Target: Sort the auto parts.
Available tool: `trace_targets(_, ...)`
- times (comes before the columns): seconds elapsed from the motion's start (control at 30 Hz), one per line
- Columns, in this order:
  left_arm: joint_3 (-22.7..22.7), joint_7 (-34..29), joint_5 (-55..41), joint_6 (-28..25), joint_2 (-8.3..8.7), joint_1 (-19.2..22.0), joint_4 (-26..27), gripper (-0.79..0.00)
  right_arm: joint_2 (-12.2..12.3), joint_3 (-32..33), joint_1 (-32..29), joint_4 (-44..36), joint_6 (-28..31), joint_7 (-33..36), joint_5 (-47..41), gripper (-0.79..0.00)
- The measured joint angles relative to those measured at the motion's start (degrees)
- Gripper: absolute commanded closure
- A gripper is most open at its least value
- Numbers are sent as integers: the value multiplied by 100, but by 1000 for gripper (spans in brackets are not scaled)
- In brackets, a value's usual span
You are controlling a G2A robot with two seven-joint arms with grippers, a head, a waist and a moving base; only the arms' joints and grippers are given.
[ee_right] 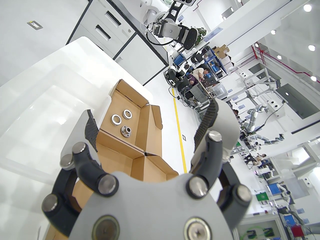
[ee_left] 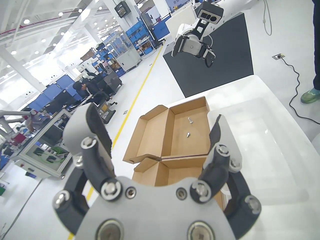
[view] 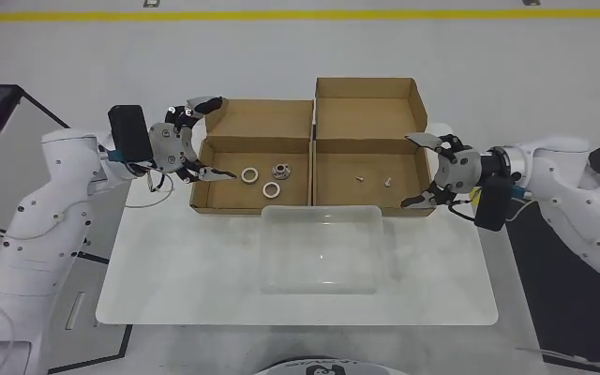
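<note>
Two open cardboard boxes stand side by side at the back of the white table. The left box [view: 214,185] holds two metal rings [view: 250,175] [view: 271,190] and a flanged hub [view: 280,170]; the right wrist view has them as rings [ee_right: 116,119] and hub [ee_right: 125,130]. In the right box [view: 337,192] lie two small bolts [view: 358,174] [view: 386,182], shown as bolts [ee_left: 188,134] in the left wrist view. My left gripper [view: 218,139] [ee_left: 155,116] hangs open at the left box's outer end. Beside the right box's outer end, my right gripper [view: 410,171] [ee_right: 152,111] is open and holds nothing.
A clear plastic bin [view: 323,248] sits in front of the boxes, at the middle of the table [view: 169,272]. Raised lid flaps [view: 366,89] stand behind both boxes. A dark cabinet lies off the table's right side.
</note>
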State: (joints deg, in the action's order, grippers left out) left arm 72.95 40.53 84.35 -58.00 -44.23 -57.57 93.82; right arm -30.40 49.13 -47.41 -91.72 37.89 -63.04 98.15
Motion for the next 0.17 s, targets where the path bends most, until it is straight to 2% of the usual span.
trace_targets(0.17, 0, 0, 0, 0, 0, 0, 0, -785, 0, 0, 0, 0, 0, 0, 0, -785)
